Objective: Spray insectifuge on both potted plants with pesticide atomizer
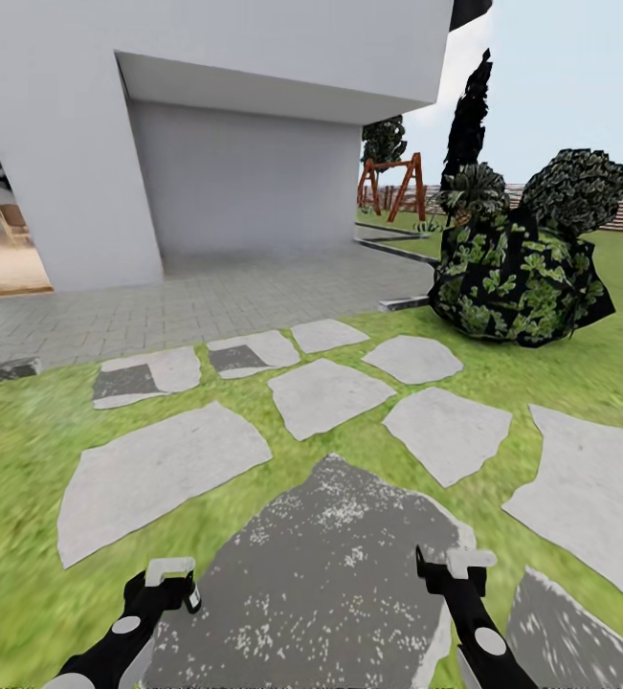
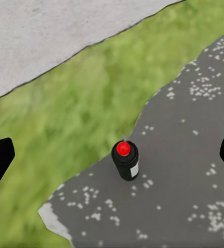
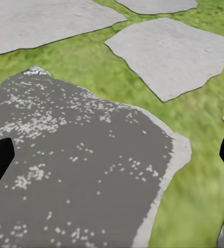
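The bottle [image 2: 125, 160], dark with a red top and a pale band, stands upright on the dark speckled stone [image 2: 184, 170], close to the stone's edge where the grass [image 2: 96, 103] begins. In the left wrist view the left claw [image 2: 112, 157] is open, its two black fingers wide apart on either side of the bottle and not touching it. The right claw [image 3: 112, 157] is open too, above the same dark stone [image 3: 76, 160]. From the head view, both claws, left [image 1: 169, 577] and right [image 1: 456, 566], hang low over the dark stone [image 1: 321, 574], with pale stepping stones [image 1: 325, 394], lawn, a leafy bush [image 1: 522, 273] and a white building [image 1: 206, 124] beyond.
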